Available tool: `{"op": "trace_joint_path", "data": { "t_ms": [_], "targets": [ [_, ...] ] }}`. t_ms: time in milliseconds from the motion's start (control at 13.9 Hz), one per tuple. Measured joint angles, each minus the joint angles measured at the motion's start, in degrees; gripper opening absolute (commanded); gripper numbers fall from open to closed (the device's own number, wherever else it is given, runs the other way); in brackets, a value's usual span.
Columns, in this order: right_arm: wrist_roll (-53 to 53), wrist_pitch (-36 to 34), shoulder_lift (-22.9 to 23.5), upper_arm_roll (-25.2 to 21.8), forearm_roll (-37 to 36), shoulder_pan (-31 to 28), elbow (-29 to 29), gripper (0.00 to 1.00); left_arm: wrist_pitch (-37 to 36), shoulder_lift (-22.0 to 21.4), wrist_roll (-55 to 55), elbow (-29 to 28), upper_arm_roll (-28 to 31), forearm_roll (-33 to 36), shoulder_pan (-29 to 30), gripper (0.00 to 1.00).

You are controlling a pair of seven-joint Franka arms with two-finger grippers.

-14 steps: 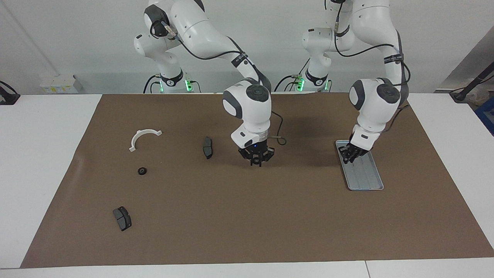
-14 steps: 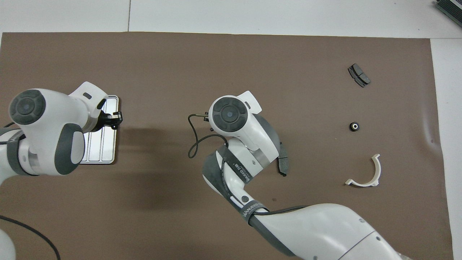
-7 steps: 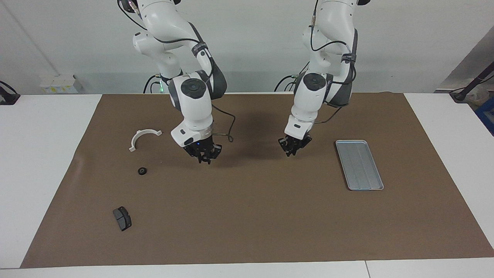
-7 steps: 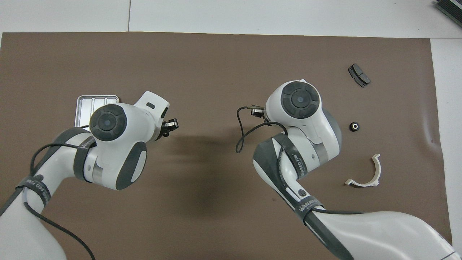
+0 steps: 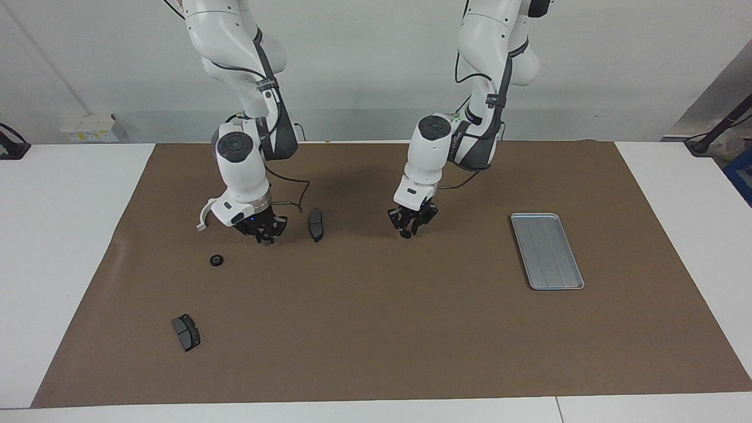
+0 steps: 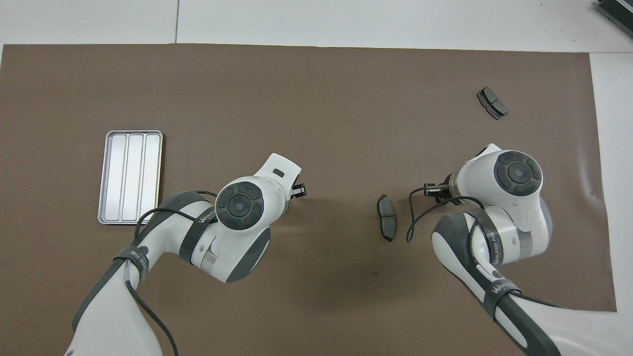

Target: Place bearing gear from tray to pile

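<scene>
The silver-grey tray (image 5: 546, 251) lies at the left arm's end of the mat and nothing shows in it; it also shows in the overhead view (image 6: 130, 177). A small black bearing gear (image 5: 217, 259) lies on the mat among the pile's parts: a white half-ring bracket (image 5: 202, 217), partly covered by the right hand, and two dark brake pads (image 5: 316, 224) (image 5: 186, 332). My right gripper (image 5: 262, 232) hangs low between the bracket and the nearer brake pad. My left gripper (image 5: 408, 228) hangs low over the mat's middle. In the overhead view the right arm hides the gear and bracket.
The brown mat (image 5: 376, 329) covers most of the white table. The brake pads also show in the overhead view (image 6: 386, 223) (image 6: 492, 103). The left gripper (image 6: 298, 190) shows there past its wrist.
The left gripper left the tray and moved to the mat's middle. The right gripper moved from the middle toward the pile, uncovering the brake pad. The gear on the mat stayed put.
</scene>
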Motion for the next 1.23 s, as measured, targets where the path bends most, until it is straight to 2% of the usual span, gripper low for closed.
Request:
{"op": "trace_joint_path", "data": {
  "t_ms": [72,144,288,505,793,937,1225],
  "targets": [
    [-0.47,0.2,-0.27,0.01,0.07,-0.35,-0.84,0.96,-0.86,-0.1,-0.19,1.55,0.63,0.0,0.52,0.95],
    [-0.48,0.2,-0.54,0.06,0.12,-0.37,-1.14,0.97,-3.24,-0.28,-0.19,3.63,1.08,0.0,1.92,0.95],
    [-0.48,0.2,-1.18,0.54,0.2,-0.31,-1.04,1.0,-13.08,-0.94,2.2,10.41,1.44,0.1,7.64,0.95],
    [0.92,-0.54,-2.14,0.86,1.02,1.87,1.63,1.0,-24.24,-2.45,14.15,17.07,1.54,-0.1,17.73,0.95],
    [8.7,-2.92,-1.74,1.12,1.45,9.25,7.34,1.0,-33.07,-4.66,31.71,18.72,1.72,-0.5,27.12,0.95],
    [13.09,-6.6,-0.13,1.23,1.46,12.69,12.41,1.0,-36.88,-6.33,39.01,18.91,1.76,-0.49,30.45,0.95],
    [22.57,-10.38,5.7,1.32,1.47,18.86,22.69,1.0,-45.12,-10.9,41.81,21.57,1.52,-0.01,32.05,0.97]
  ]
}}
